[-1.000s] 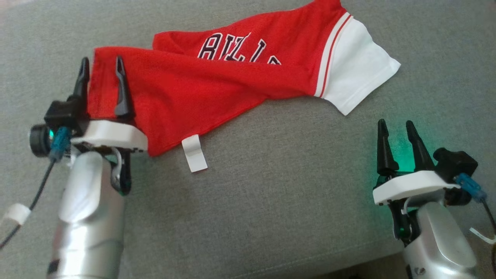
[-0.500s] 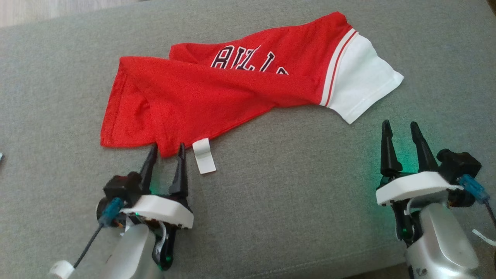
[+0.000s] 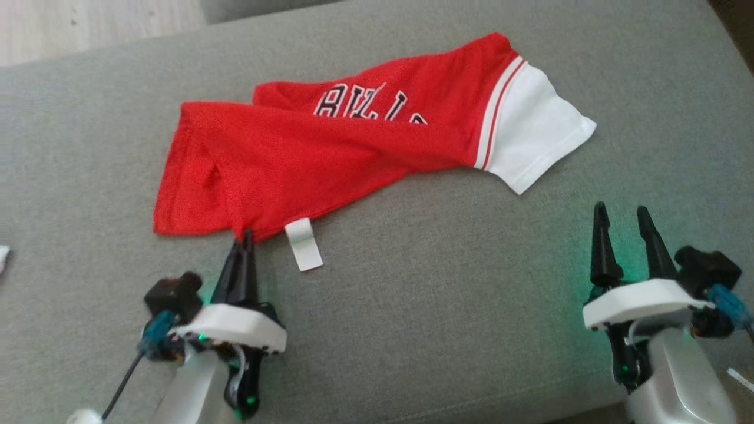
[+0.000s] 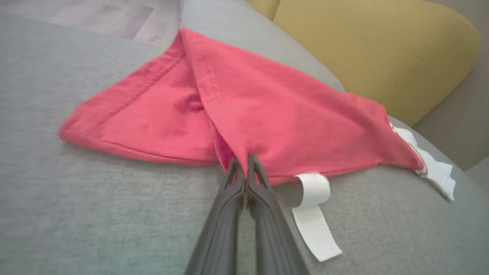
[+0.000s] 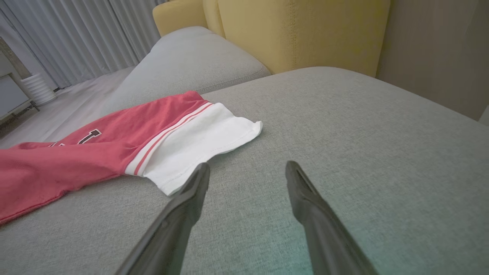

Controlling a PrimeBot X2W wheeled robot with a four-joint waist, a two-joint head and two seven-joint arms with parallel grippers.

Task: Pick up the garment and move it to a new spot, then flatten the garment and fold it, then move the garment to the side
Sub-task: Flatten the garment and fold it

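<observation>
The garment [image 3: 330, 159] is a red jersey with dark lettering and a white sleeve [image 3: 536, 135], lying crumpled across the grey cushion. A white tag [image 3: 303, 244] sticks out of its near hem. My left gripper [image 3: 245, 238] is shut on that near hem just left of the tag. In the left wrist view the fabric [image 4: 286, 118] puckers where the left gripper [image 4: 244, 162] pinches it, beside the tag [image 4: 315, 214]. My right gripper [image 3: 621, 212] stands open above bare cushion, near the sleeve. In the right wrist view the right gripper [image 5: 248, 170] sits just short of the garment [image 5: 76, 160].
The garment lies on a wide grey sofa cushion [image 3: 442, 306] whose front edge runs along the bottom of the head view. A yellow backrest [image 5: 298, 30] rises behind it, and pale floor [image 3: 88, 23] shows at the far left.
My left gripper pulled back from over the garment's left end to its near hem and shut there. The right gripper stayed open. The head camera shifted.
</observation>
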